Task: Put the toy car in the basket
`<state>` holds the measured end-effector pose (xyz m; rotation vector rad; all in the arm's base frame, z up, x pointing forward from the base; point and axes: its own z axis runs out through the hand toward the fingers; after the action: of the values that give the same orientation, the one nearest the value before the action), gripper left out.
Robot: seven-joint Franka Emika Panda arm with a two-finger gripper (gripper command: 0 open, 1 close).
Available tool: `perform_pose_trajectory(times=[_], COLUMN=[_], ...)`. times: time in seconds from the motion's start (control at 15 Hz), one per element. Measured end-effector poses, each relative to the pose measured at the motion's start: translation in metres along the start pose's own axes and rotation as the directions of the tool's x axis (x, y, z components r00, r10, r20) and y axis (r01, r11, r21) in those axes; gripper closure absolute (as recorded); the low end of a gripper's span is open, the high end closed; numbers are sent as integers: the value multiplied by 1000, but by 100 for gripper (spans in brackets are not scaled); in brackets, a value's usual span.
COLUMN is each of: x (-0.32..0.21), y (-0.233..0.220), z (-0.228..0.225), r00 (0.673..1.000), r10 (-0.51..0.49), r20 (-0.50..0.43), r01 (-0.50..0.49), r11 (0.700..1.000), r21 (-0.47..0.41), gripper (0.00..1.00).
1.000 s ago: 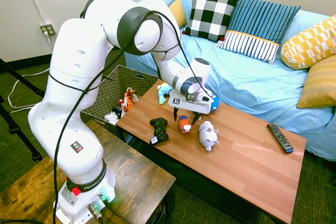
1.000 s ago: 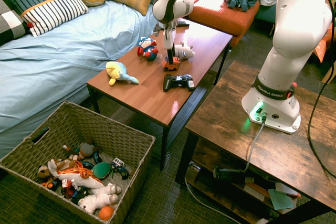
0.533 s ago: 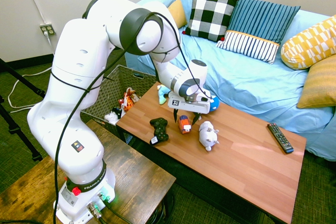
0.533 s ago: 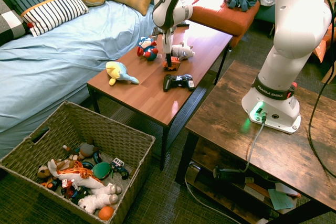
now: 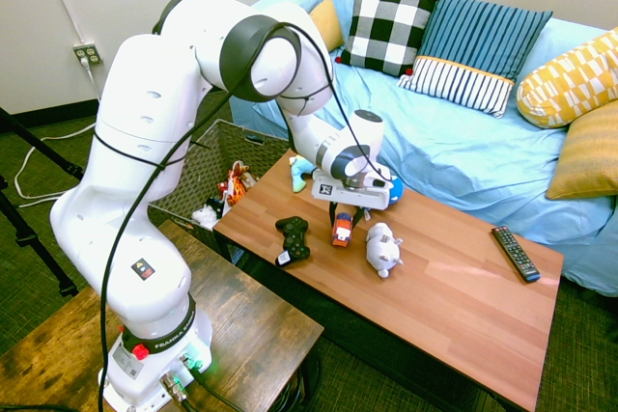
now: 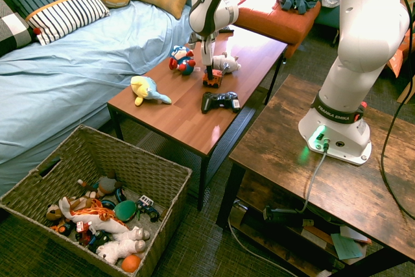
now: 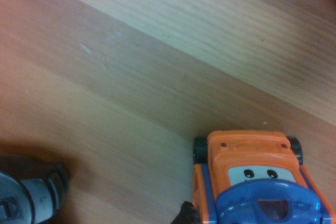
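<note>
Pincer [image 5: 344, 222] is closing around your car [image 5: 342, 232]; in the second exterior view, basket [image 6: 170, 202] lies toward seven o'clock.

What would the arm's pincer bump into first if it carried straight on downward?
Probably the tabletop, along with the orange toy car the pincer is closing around; exact clearance is unclear.

Game controller [image 7: 32, 192] cut off at wrist view's edge.
</note>
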<state>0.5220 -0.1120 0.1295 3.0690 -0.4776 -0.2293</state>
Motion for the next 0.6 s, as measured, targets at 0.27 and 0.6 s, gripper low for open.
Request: perform_pose_trajectory(times=[0.27, 0.6], x=[-14, -130], y=[-13, -210], z=[-80, -207], r00=[999, 981], r10=[0, -134], r20=[-53, -137], r01=[3, 138], r11=[999, 990], r21=[45, 27], gripper=[100, 100])
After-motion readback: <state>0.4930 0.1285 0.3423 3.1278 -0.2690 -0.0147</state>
